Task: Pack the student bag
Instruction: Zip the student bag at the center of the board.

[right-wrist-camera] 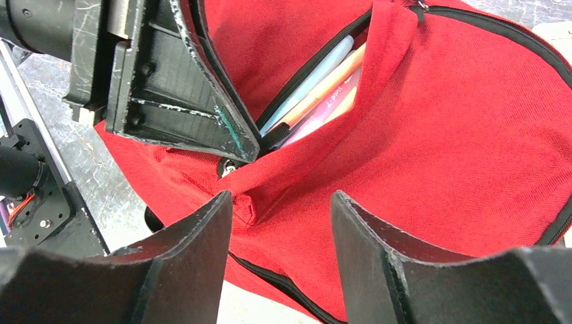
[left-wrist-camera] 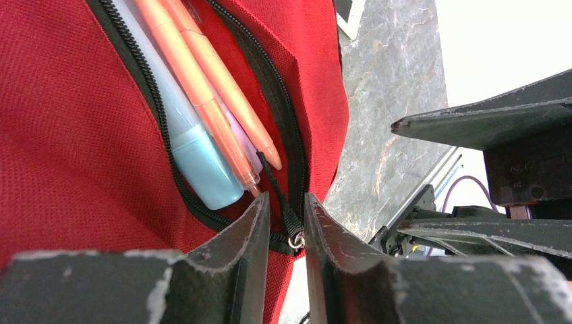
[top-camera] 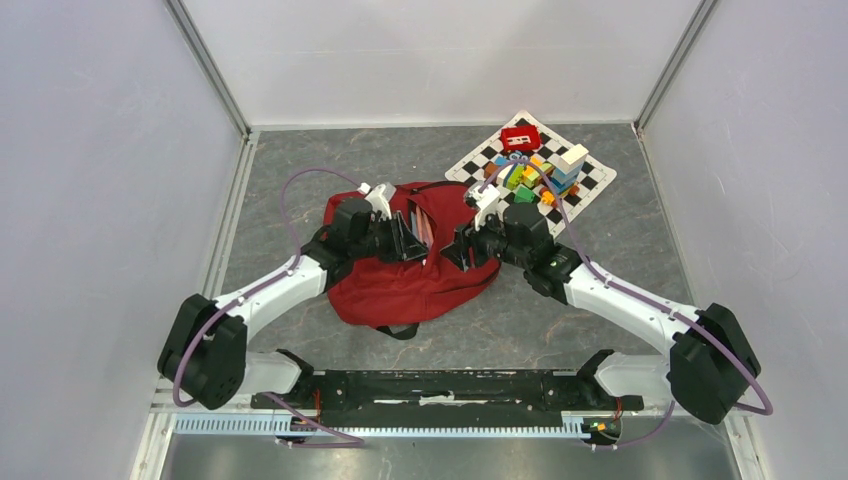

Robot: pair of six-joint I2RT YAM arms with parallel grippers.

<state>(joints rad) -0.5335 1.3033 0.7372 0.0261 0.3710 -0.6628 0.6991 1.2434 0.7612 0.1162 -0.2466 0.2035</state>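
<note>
Grey stone-look table (top-camera: 581, 319), white walls on three sides, and the student bag (top-camera: 400, 285) lies flat mid-table between my two arms, with a checkered mat (top-camera: 470, 160) of toy blocks (top-camera: 535, 170) off at the far right. On the left wrist view my left gripper (left-wrist-camera: 287, 202) has its fingers drawn in to a narrow slot around the zipper pull (left-wrist-camera: 291, 223) at the end of the open pocket; I cannot tell whether they actually clamp it. The right gripper (right-wrist-camera: 282, 199) is spread wide, a fold of red fabric between its fingers but not pinched. My worries: the pens (left-wrist-camera: 195, 74) poke out close to the slider, so running the zipper could snag a tip and jam. With the right fingers released, nothing anchors the cloth, so a tug may drag the whole bag rather than move the slider. The pull is small and could slip out. And both wrists sit very near each other, so a careless sweep could knock them together.
</note>
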